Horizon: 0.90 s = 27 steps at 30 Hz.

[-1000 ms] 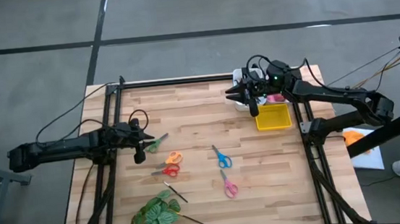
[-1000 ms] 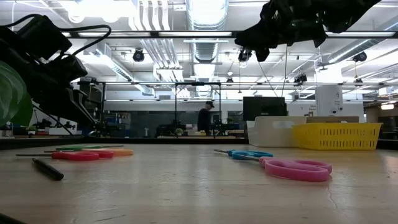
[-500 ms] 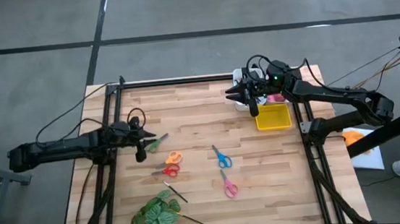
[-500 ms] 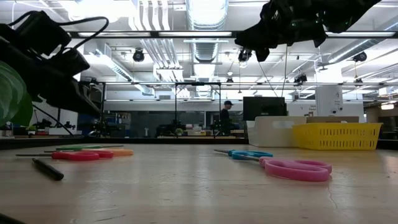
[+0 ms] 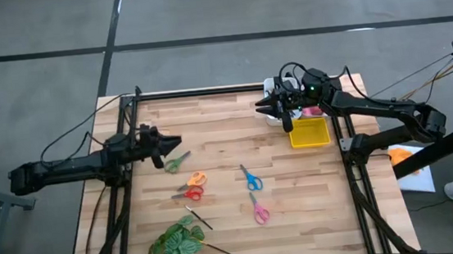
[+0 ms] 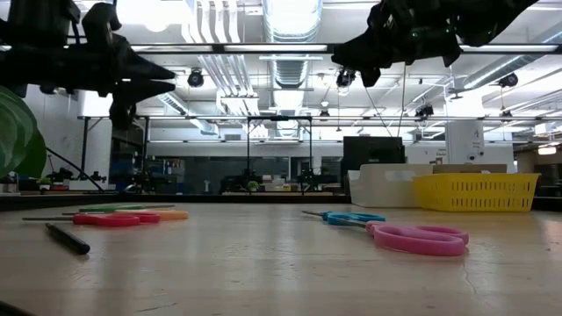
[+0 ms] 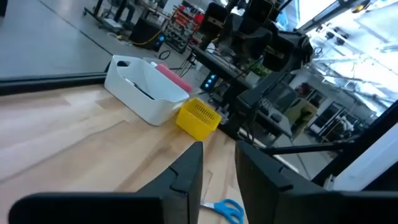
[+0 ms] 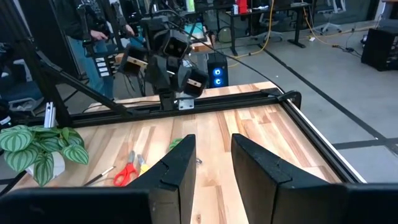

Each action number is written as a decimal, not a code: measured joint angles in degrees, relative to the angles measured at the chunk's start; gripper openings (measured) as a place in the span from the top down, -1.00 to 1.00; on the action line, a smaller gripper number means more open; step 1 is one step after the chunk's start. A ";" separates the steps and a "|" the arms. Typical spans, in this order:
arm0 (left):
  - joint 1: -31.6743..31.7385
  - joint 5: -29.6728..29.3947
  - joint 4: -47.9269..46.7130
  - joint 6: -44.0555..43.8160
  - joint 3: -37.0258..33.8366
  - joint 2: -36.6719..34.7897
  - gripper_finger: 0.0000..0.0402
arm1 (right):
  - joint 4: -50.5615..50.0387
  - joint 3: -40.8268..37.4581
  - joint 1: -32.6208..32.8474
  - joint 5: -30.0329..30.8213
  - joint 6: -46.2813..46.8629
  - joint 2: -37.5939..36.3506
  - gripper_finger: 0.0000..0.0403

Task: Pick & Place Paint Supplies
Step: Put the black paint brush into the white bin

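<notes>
Mostly I can't see into the white bin (image 5: 271, 86) from above, because my right gripper (image 5: 262, 104) hangs over its near edge; a dark pen-like item inside shows in the left wrist view. Its jaws stand slightly apart and hold nothing. The yellow basket (image 5: 309, 133) sits just beside that bin and looks empty. My left gripper (image 5: 175, 142) hovers well away from the bin, above the green scissors (image 5: 178, 161), jaws a little apart and empty.

Further from the bin, the orange scissors (image 5: 197, 179) and red scissors (image 5: 190, 193) lie close together, the blue scissors (image 5: 251, 178) and pink scissors (image 5: 260, 213) nearer mid-worktop (image 5: 218, 128). A dark brush (image 5: 199, 218) lies beside the leafy plant (image 5: 172, 248), and a second brush (image 5: 221, 252) is partly covered by its leaves. In the low view the plant is cut off at the frame edge.
</notes>
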 joint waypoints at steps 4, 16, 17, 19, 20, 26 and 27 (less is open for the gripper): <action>0.00 -0.02 -0.28 0.71 0.00 0.17 0.52 | 0.00 0.00 0.02 0.00 -0.02 0.00 0.51; -0.02 6.58 -1.22 -4.78 1.43 0.24 0.52 | 0.00 0.00 0.02 -0.01 -0.04 0.00 0.51; -0.15 9.22 -3.05 -3.25 2.50 0.52 0.52 | 0.00 0.00 0.02 -0.01 -0.04 0.00 0.51; -0.24 13.49 -7.98 -0.52 5.60 0.90 0.52 | 0.00 0.00 0.02 0.03 -0.04 0.00 0.51; -0.26 14.57 -11.15 0.57 7.27 0.90 0.52 | 0.00 0.00 0.02 0.04 -0.04 0.00 0.51; -0.64 15.02 -23.00 7.32 19.27 3.11 0.52 | 0.02 0.00 0.02 0.11 -0.05 0.00 0.51; -1.12 15.04 -24.19 8.42 21.33 3.86 0.52 | 0.02 0.00 0.02 0.14 -0.07 0.00 0.51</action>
